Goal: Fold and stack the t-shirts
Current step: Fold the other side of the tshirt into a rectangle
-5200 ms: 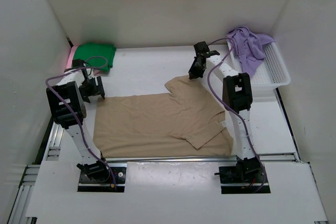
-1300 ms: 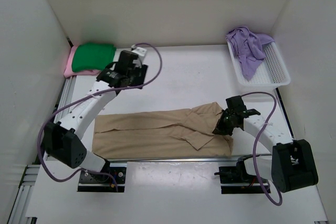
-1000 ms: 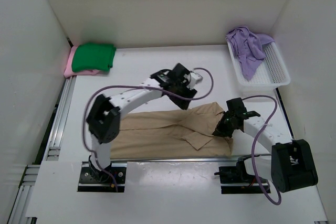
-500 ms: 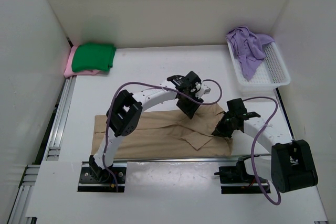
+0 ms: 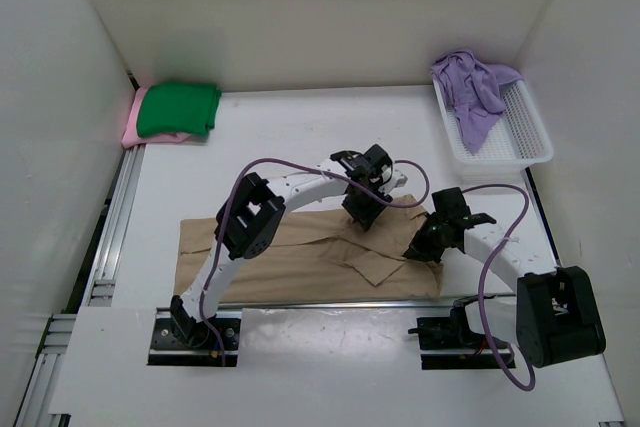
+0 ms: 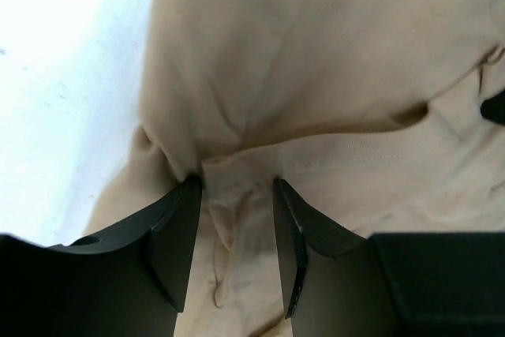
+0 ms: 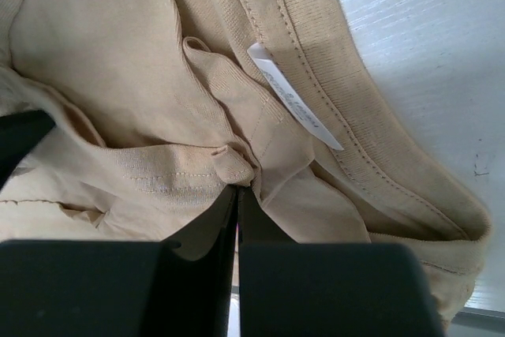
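Note:
The tan t-shirt (image 5: pixel 290 257) lies folded into a long strip along the table's front. My left gripper (image 5: pixel 366 211) reaches across to the strip's right part; in the left wrist view it (image 6: pixel 237 189) is open, its jaws standing either side of a raised fold of tan cloth (image 6: pixel 316 53). My right gripper (image 5: pixel 420 245) is shut on a bunched fold of the tan shirt (image 7: pixel 118 76) near the collar and its white label (image 7: pixel 292 104). The dark green shirt (image 5: pixel 178 110) lies folded on the pink shirt (image 5: pixel 133 129) at the back left. The lavender shirt (image 5: pixel 470 87) lies crumpled in the basket.
The white mesh basket (image 5: pixel 525 142) stands at the back right against the wall. White walls close in the table on the left, back and right. The left arm's purple cable (image 5: pixel 300 165) arches over the table's middle.
The tan shirt went from partly folded to folded into a narrower strip. My left arm swung from the back left across to the shirt's right part. My right gripper has moved forward to the shirt's right part, holding the shirt.

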`<state>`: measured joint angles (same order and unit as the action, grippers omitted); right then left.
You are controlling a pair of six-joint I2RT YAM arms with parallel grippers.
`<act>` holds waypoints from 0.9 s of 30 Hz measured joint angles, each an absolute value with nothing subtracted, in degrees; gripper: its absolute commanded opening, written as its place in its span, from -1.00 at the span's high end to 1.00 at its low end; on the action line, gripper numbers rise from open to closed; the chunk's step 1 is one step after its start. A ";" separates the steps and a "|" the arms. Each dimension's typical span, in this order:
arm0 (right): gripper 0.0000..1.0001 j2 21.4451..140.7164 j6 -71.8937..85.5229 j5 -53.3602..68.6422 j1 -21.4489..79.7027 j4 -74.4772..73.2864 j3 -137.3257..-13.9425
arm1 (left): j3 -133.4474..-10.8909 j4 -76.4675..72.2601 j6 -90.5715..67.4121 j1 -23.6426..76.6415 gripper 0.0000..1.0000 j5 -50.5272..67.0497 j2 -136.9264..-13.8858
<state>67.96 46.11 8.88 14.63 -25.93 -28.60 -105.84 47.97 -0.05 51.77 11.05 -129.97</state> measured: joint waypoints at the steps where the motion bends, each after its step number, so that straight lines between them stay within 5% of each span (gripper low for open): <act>1: 1.00 67.96 46.11 8.88 14.63 -25.93 -28.60 | -106.06 47.83 -0.05 51.79 -0.05 10.57 -129.97; 6: 1.00 67.88 46.00 8.80 14.63 -25.98 -28.60 | -106.10 48.16 -0.16 51.77 0.25 9.37 -129.99; 7: 1.00 67.85 46.00 8.80 14.63 -25.98 -28.60 | -106.13 48.29 -0.05 51.79 0.54 9.45 -129.99; 9: 1.00 67.88 46.00 8.80 14.63 -25.98 -28.60 | -106.13 48.73 -0.36 51.94 0.80 9.91 -129.99; 27: 1.00 64.40 42.00 5.02 14.63 -31.14 -30.30 | -109.14 52.34 -0.03 52.14 0.80 11.42 -128.03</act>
